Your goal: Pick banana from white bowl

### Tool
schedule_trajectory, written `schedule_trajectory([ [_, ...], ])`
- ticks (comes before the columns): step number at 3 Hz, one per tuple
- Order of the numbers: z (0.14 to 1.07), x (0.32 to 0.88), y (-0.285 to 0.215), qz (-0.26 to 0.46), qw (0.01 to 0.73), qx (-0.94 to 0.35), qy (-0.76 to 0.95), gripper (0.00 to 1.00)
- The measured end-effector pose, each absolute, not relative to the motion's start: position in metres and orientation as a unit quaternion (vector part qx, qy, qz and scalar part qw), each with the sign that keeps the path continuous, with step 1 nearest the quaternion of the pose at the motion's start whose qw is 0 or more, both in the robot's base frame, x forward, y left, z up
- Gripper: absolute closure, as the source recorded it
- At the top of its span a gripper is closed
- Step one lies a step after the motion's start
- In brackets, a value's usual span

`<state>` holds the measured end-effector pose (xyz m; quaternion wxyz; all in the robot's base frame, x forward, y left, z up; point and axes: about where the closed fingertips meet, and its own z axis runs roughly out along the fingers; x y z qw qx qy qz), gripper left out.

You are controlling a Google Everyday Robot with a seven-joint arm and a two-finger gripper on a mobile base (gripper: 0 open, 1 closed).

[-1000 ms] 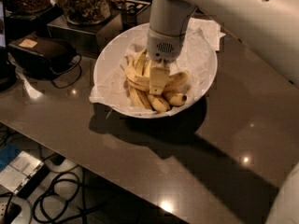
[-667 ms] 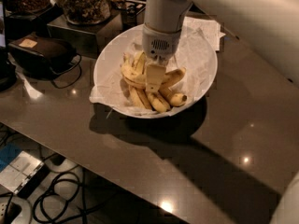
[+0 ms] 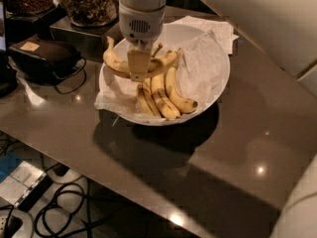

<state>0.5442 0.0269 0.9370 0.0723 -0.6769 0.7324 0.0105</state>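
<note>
My gripper (image 3: 139, 69) hangs over the left part of the white bowl (image 3: 218, 90), which is lined with crumpled white paper. Its fingers are shut on the banana (image 3: 116, 62), a strongly curved yellow one with dark ends, held crosswise and lifted above the bowl's rim. Four straighter bananas (image 3: 168, 94) lie side by side in the bowl below it. The arm's white wrist covers the bowl's far rim.
Glass jars of dark snacks (image 3: 89, 3) stand behind the bowl on a dark stand. A dark box with a cable (image 3: 47, 56) lies at the left. A white napkin (image 3: 213, 29) lies behind the bowl. Cables lie on the floor below the table's front edge.
The gripper has risen and shifted left with the curved banana in it, lifting it off the other bananas in the bowl.
</note>
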Motion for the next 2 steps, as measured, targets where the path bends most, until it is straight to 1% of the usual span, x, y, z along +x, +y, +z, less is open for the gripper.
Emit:
schedule_trajectory([
  [1,0.938,0.548,0.033,0.009,0.085,-0.678,0.730,1.00],
  [2,0.943,0.529,0.057,0.005,0.095,-0.704,0.703,1.00],
])
